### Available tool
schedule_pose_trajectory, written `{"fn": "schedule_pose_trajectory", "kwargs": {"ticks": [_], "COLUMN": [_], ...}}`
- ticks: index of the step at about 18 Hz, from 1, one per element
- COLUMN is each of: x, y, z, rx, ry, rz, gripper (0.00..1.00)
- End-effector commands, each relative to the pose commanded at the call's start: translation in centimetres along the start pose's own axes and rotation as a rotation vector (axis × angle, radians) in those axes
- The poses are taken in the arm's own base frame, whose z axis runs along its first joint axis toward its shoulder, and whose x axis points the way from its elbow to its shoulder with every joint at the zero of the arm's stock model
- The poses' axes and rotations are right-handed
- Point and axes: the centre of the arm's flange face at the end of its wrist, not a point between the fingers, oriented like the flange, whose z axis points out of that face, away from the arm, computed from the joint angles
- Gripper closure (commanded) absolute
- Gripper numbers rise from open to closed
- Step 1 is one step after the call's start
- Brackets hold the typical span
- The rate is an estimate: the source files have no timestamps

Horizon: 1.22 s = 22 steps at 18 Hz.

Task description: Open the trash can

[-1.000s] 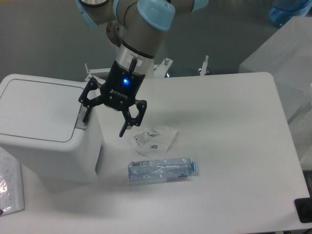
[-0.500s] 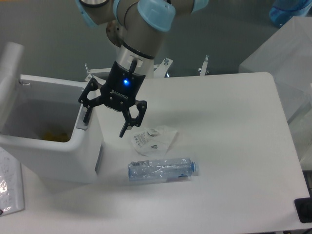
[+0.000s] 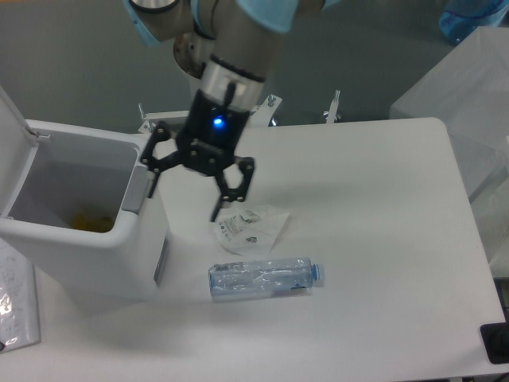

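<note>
The white trash can (image 3: pixel 95 255) stands at the left of the table with its lid (image 3: pixel 9 151) swung up at the far left edge. Its inside is exposed, with something yellow (image 3: pixel 83 219) at the bottom. The grey push-button (image 3: pixel 137 191) sits on the can's right rim. My gripper (image 3: pixel 184 197) hangs open just right of the can, its left finger close above the button and its right finger over the table. Nothing is between the fingers.
A clear plastic bottle (image 3: pixel 264 276) lies on the table in front of the gripper. A crumpled clear wrapper (image 3: pixel 248 227) lies just behind it. A plastic-wrapped flat item (image 3: pixel 16 298) sits at the left edge.
The lid went from shut to fully raised. The gripper has lifted slightly and shifted right, away from the button.
</note>
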Motion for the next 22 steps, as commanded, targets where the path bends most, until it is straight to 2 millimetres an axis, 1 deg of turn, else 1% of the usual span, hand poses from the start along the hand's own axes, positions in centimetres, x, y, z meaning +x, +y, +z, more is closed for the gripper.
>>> {"fn": "schedule_pose_trajectory", "kwargs": {"ticks": [2,3,5,6,8,10,11,14,15,17,18,21,22], "x": [-4.2,-6.6,-12.0,-13.9,-16.8,-17.8,-17.9,-19.1,-19.5,-18.2,-18.1,-18.3,-18.6], "y": [1.2,2.2,4.8,5.9,7.6,8.0,8.2,9.4,9.2,7.0,6.5,7.1,7.5], "z": [0.4,0.6,1.0,1.2,1.2,0.8,0.8,2.1,2.9,5.3,5.8,6.2,6.8], "rx": [-0.013,-0.024,-0.046,-0.057,-0.109,-0.18,-0.205,-0.292,-0.334,-0.383,-0.397,-0.466,-0.506], "ry": [-0.022,-0.032,-0.054,-0.059,-0.107,-0.181,-0.202,-0.239,-0.263,-0.281,-0.287,-0.287,-0.29], "rz": [0.036,0.051,0.063,0.065,0.078,0.089,0.091,0.091,0.105,0.168,0.18,0.225,0.248], "gripper": [0.0,0.0,0.0,0.0,0.0,0.0,0.0,0.0,0.0,0.0,0.0,0.0,0.0]}}
